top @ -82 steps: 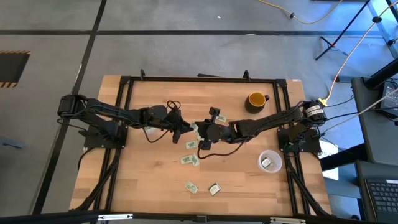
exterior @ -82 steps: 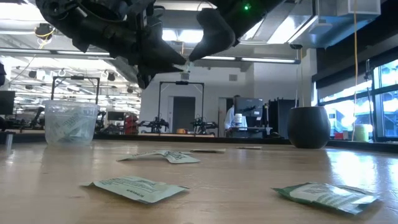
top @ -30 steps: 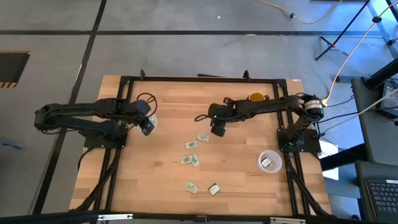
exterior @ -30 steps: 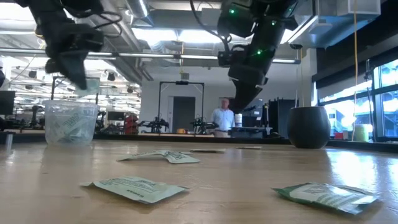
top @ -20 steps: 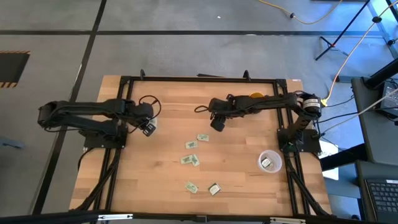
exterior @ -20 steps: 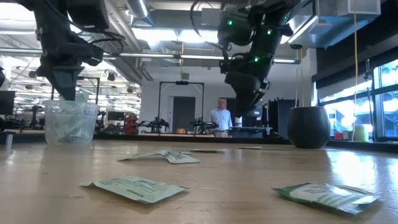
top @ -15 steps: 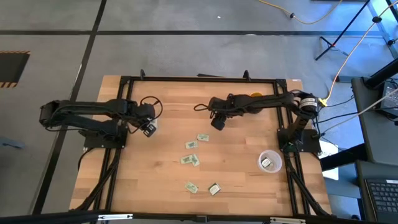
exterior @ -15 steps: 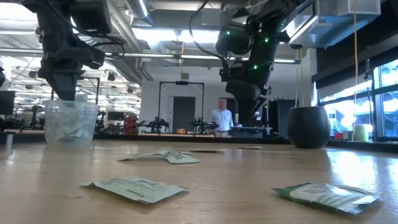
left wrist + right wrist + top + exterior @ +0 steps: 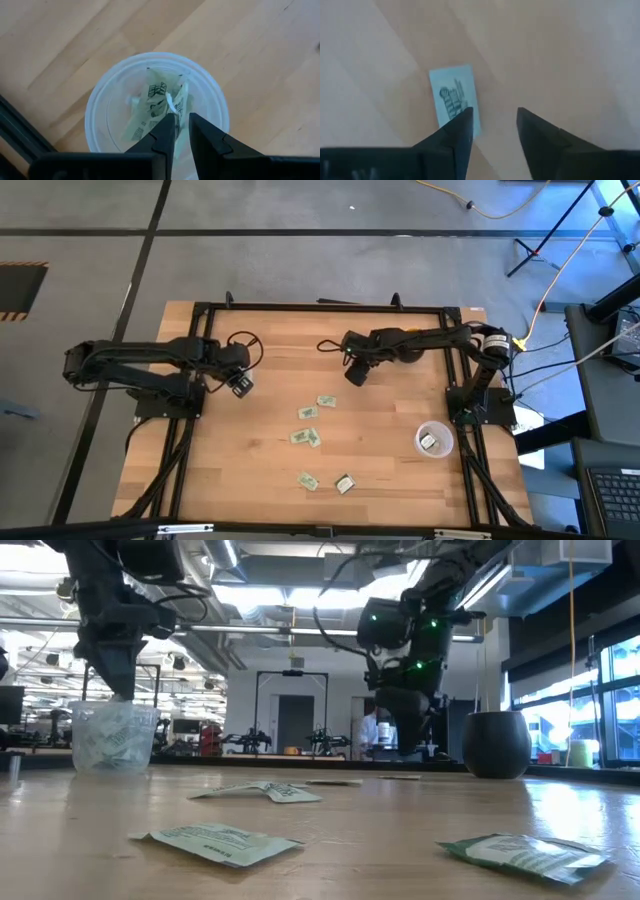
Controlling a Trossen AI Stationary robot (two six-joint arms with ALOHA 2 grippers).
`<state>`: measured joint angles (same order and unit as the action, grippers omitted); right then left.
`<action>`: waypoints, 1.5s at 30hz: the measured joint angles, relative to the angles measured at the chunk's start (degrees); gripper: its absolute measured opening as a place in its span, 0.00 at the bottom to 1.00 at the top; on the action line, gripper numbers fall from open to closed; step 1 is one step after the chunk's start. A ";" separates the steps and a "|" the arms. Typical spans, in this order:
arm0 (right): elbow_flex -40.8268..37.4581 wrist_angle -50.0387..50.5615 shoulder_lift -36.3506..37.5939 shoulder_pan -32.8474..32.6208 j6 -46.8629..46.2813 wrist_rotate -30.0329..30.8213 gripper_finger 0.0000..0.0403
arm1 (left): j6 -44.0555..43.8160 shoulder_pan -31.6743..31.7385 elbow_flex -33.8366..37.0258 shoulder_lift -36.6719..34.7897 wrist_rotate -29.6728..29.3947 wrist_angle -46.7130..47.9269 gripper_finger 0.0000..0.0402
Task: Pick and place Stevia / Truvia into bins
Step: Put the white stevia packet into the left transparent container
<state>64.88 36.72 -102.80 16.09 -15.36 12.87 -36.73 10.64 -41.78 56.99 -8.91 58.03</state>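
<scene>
1. My left gripper (image 9: 241,385) hangs over the left cup (image 9: 156,107) at the table's left edge. A second ago it was shut on a packet; now its fingers (image 9: 165,136) stand a narrow gap apart, with nothing clamped between them.

2. In the left wrist view, green-and-white packets (image 9: 159,106) lie inside that cup, straight below the fingertips. I judge the drop as just made, so this delivery looks done and the left arm is free to go for another.

3. Across the middle of the table, six loose packets (image 9: 307,413) lie flat, well apart from both cups. The sorting is far from finished.

4. My right gripper (image 9: 355,373) has swung back toward the far side since a second ago, and now hovers near the yellow mug (image 9: 412,340). Its fingers (image 9: 451,137) are apart and hold nothing.

5. The right wrist view shows a single packet (image 9: 455,104) flat on the wood just ahead of that gripper's open jaws. I take it as the next pick, calling for a straight descent.

6. The right cup (image 9: 434,440), near the table's right edge, has packets in it.
</scene>
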 joint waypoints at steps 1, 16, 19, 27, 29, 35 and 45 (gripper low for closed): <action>-0.87 -0.55 0.00 0.19 -0.55 -1.16 0.37 | 0.00 -0.01 -0.25 0.00 0.00 0.07 0.13; -8.86 -10.21 0.15 0.32 -1.07 -5.47 0.26 | 0.00 -0.01 -1.03 0.00 0.00 -0.01 0.13; -9.34 -10.35 0.22 0.38 -1.11 -7.06 0.26 | 0.00 -0.01 -1.03 0.00 0.00 -0.01 0.12; -9.85 -10.20 0.22 0.32 -2.55 -8.06 0.22 | -0.04 -0.01 -1.03 0.00 0.00 -0.01 0.12; -9.86 -10.20 0.20 0.32 -2.47 -8.59 0.18 | -0.11 -0.01 -1.03 0.00 0.00 -0.01 0.12; -9.92 -9.90 0.11 0.21 -2.25 -9.95 0.04 | -0.04 -0.01 -1.03 0.00 0.00 -0.01 0.12; -10.11 -10.82 1.05 0.21 -0.89 -10.02 0.01 | 2.27 -0.01 -1.86 0.00 0.86 0.09 0.11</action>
<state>54.77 25.90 -101.76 16.29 -16.25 2.85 -34.46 10.63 -43.64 56.99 -8.05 58.12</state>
